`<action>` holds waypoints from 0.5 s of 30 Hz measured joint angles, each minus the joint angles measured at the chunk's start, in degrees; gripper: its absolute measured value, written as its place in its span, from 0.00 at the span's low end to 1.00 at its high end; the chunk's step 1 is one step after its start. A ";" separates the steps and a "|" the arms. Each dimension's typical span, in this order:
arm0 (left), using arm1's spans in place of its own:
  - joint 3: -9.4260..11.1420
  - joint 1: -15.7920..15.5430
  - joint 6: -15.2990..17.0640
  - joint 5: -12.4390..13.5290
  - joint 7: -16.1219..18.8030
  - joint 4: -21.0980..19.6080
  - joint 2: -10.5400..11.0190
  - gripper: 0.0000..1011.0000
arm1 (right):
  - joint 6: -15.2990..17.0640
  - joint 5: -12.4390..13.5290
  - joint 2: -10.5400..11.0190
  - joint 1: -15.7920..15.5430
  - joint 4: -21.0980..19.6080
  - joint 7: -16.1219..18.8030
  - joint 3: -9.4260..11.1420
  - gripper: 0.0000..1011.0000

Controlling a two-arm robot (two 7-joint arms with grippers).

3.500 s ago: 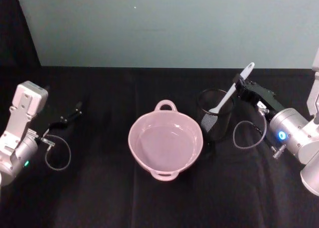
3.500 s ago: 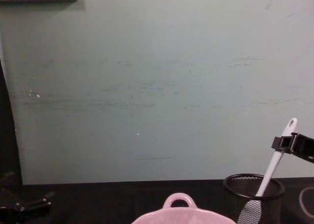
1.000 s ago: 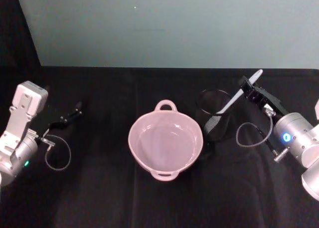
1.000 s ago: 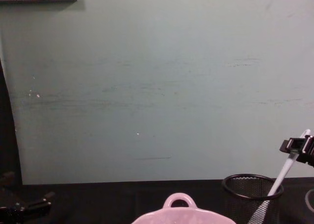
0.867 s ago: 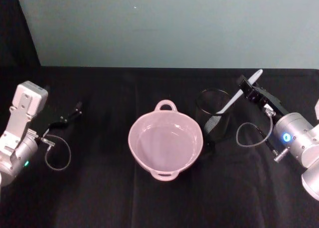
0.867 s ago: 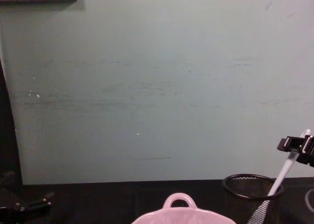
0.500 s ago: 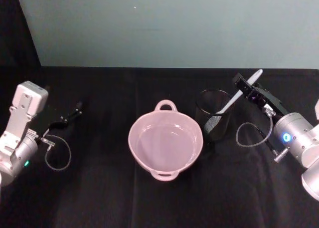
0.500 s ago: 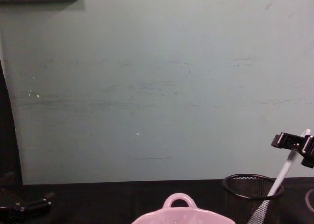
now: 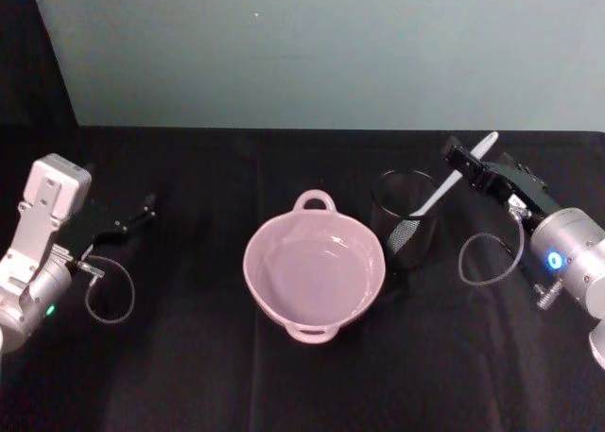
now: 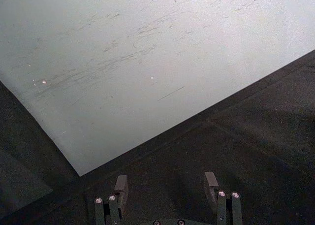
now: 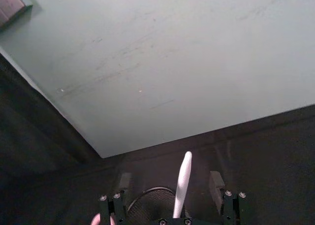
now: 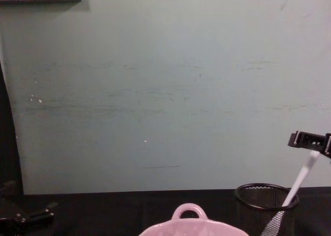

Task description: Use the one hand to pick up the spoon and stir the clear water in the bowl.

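Right gripper (image 11: 170, 193): jaws apart around the spoon (image 9: 444, 180) handle. Risk: off-centre closing tips the mesh cup (image 9: 406, 229). Left gripper (image 10: 166, 190): open, parked.

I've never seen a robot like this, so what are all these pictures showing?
It is a robot with two arms. One camera looks down from its head, one looks out from its chest, and one sits on each wrist. On the black table stand a pink bowl with water and a black mesh cup with a white spoon leaning in it. The right gripper has its fingers open on either side of the spoon's handle. The left gripper rests open at the left.
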 joint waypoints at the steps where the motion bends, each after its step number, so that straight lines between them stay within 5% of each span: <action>1: 0.00 0.00 0.00 0.00 0.00 0.00 0.00 1.00 | 0.01 -0.75 0.29 -0.29 -0.61 -0.31 -0.05 0.99; 15: 0.00 0.00 0.00 0.00 0.00 0.00 0.00 1.00 | -3.70 -14.78 5.32 -6.15 -8.81 -5.60 0.87 0.99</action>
